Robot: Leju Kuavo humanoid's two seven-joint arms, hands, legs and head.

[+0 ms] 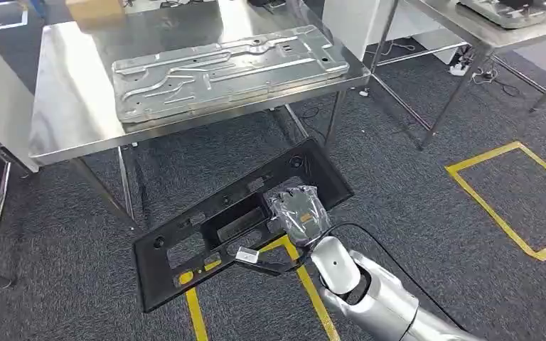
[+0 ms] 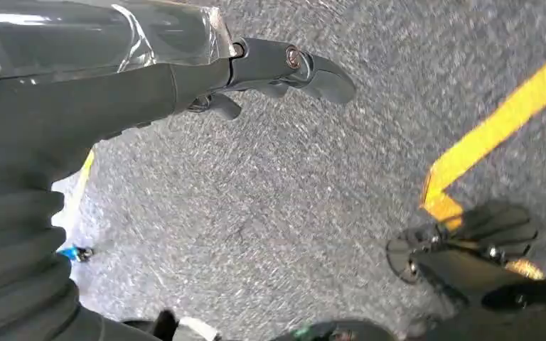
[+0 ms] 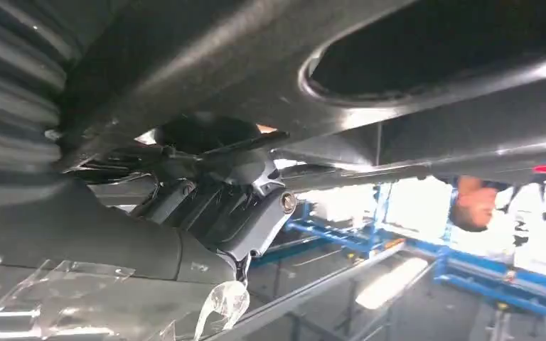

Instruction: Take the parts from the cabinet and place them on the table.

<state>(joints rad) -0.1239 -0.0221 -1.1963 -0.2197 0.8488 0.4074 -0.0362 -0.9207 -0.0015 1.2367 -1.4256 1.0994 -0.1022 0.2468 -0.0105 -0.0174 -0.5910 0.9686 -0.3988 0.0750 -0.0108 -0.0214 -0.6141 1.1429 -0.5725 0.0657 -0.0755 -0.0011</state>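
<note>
Well off to the side, the left hand [image 2: 284, 67] hangs over grey carpet [image 2: 270, 213] with its fingers loosely curled and nothing between them; it looks idle, likely kept low so it stays clear of the carried load.

Ahead of the right hand and higher, a steel table [image 1: 71, 121] already bears a silver stamped metal panel [image 1: 227, 71], which leaves only a narrow bare strip along the near edge, but more room to its left, for another part.

The right hand [image 1: 300, 209] holds a long black plastic panel [image 1: 185, 249] towards its right end, fingers hooked through one of its cut-outs, as the right wrist view shows from beneath. Gripping off-centre probably makes the panel harder to balance on one hand; it tilts, the end farthest from the table sagging towards yellow floor tape [image 1: 192, 305]. The panel hangs in the air just short of the table's near edge, not yet over it, so delivery seems under way but unfinished.
</note>
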